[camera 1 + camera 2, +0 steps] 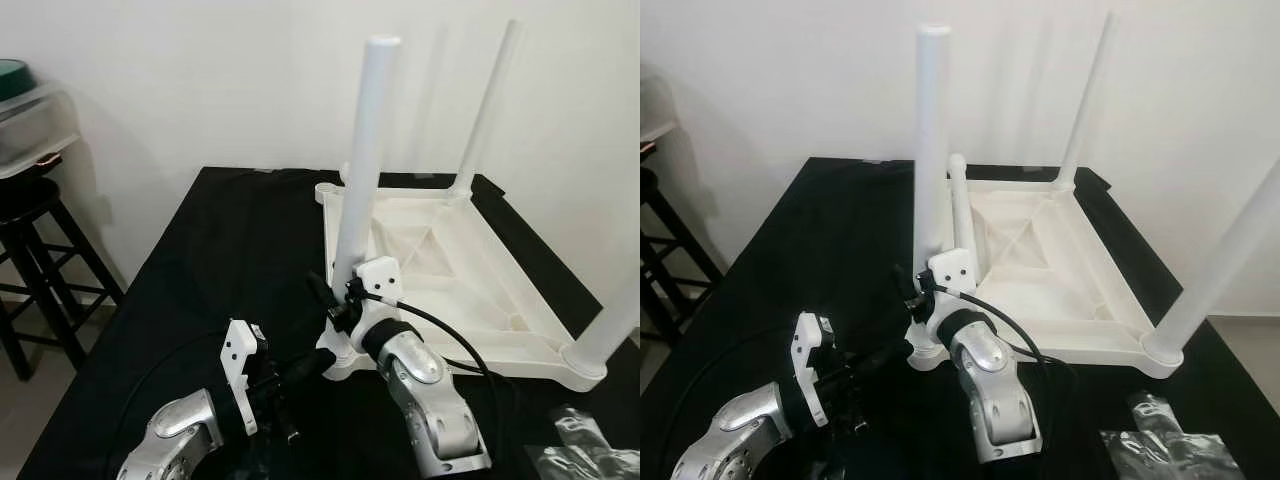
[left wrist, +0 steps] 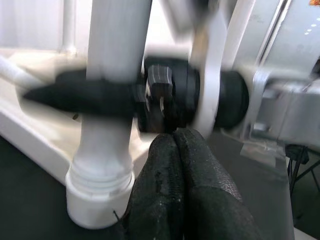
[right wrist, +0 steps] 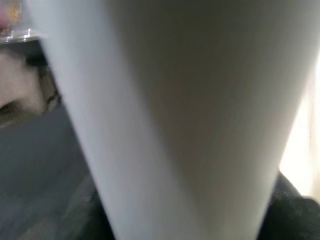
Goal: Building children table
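Gripping near-corner leg (image 1: 362,160): right end effector (image 1: 335,305)

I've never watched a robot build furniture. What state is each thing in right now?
Table top: upside down on the black table.
Near-left leg: upright in its corner socket.
Right gripper: shut on near-left leg.
Left gripper: shut, empty.
Plastic bag: crumpled.

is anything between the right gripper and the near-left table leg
Nothing visible. The right gripper is already at the near-left leg, low down by its socket on the upturned tabletop. The left gripper, fingers together, sits just beside that same corner, not between them.
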Controlling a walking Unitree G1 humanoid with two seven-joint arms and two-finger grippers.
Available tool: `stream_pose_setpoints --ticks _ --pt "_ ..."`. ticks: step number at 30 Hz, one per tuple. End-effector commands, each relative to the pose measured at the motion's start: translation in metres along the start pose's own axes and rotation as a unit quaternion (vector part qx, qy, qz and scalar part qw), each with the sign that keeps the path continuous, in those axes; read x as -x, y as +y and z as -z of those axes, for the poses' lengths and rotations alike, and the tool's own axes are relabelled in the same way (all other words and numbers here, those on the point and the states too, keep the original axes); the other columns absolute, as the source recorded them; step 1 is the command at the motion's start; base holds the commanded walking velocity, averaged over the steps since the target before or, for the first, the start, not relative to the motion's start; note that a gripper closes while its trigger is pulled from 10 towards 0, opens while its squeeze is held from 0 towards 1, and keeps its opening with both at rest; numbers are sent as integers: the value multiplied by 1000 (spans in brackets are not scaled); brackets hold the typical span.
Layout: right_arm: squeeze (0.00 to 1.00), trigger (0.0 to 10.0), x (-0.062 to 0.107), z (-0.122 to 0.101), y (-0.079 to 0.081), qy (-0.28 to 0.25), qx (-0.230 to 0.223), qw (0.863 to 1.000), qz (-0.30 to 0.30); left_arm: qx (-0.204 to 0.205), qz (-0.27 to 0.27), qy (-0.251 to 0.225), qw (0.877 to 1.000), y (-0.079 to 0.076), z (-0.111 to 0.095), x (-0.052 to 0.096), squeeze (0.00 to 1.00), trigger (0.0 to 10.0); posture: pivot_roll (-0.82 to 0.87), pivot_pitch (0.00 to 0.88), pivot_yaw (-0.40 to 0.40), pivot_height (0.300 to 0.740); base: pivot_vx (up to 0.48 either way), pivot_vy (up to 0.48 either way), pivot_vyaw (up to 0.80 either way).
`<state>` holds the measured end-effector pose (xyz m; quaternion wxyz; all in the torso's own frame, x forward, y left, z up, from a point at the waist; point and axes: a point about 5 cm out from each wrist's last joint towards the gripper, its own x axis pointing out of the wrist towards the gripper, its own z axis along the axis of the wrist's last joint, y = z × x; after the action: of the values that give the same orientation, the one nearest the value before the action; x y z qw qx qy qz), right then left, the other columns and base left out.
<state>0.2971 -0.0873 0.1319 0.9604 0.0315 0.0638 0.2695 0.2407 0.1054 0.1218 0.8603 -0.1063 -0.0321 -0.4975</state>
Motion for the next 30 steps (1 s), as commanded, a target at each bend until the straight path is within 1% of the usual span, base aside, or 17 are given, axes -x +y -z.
stream_pose_setpoints --ticks 1,2,3,4,6,7,8,9,10,12,14,17,18,19,21,22,30 --pt "1000 10000 0 -5 3 -11 -18 1000 -23 4 -2 6 1000 0 3 -1 0 10000 -44 0 -20 740 0 0 0" --pt "1000 10000 -2 -15 5 -27 -15 997 -68 4 -1 7 1000 0 3 -1 0 10000 -44 0 -18 740 0 0 0" --pt "1000 10000 -2 -15 5 -27 -15 997 -68 4 -1 7 1000 0 3 -1 0 10000 -44 0 -18 740 0 0 0" --pt "1000 10000 -2 -25 4 -36 5 992 -123 4 0 7 1000 0 4 -1 0 10000 -41 0 -20 740 0 0 0" --pt "1000 10000 -2 -25 4 -36 5 992 -123 4 0 7 1000 0 4 -1 0 10000 -41 0 -20 740 0 0 0" --pt "1000 10000 0 -33 0 -37 35 982 -182 4 0 7 1000 0 4 -2 0 10000 -38 0 -22 740 0 0 0" --pt "1000 10000 0 -33 0 -37 35 982 -182 4 0 7 1000 0 4 -2 0 10000 -38 0 -22 740 0 0 0" --pt "0 10000 0 -40 -10 -26 66 967 -245 4 0 7 1000 1 4 -2 0 10000 -33 0 -24 740 0 0 0" --pt "0 10000 0 -45 -21 -16 87 953 -291 3 -1 7 1000 1 4 -2 0 10000 -29 0 -27 740 0 0 0" --pt "0 10000 0 -45 -21 -16 87 953 -291 3 -1 7 1000 1 4 -2 0 10000 -29 0 -27 740 0 0 0" --pt "0 10000 -5 -55 -40 -2 84 940 -330 2 -2 6 1000 1 5 -2 0 10000 -21 0 -30 740 0 0 0" --pt "0 10000 -10 -59 -49 8 66 936 -345 2 -3 7 1000 1 5 -2 0 10000 -20 0 -29 740 0 0 0" --pt "0 10000 -10 -59 -49 8 66 936 -345 2 -3 7 1000 1 5 -2 0 10000 -20 0 -29 740 0 0 0" --pt "0 6392 -12 -57 -53 16 47 937 -345 2 -3 7 1000 1 5 -3 0 10000 -20 0 -27 740 0 0 0" --pt "0 6392 -14 -56 -55 19 37 938 -343 2 -3 7 1000 1 5 -3 0 10000 -20 0 -27 740 0 0 0" --pt "0 0 -15 -54 -57 26 31 940 -340 3 -2 8 1000 2 5 -4 0 10000 -18 0 -29 740 0 0 0" --pt "0 0 -13 -53 -61 27 32 936 -349 3 -4 7 1000 3 5 -5 0 10000 -19 0 -30 740 0 0 0"
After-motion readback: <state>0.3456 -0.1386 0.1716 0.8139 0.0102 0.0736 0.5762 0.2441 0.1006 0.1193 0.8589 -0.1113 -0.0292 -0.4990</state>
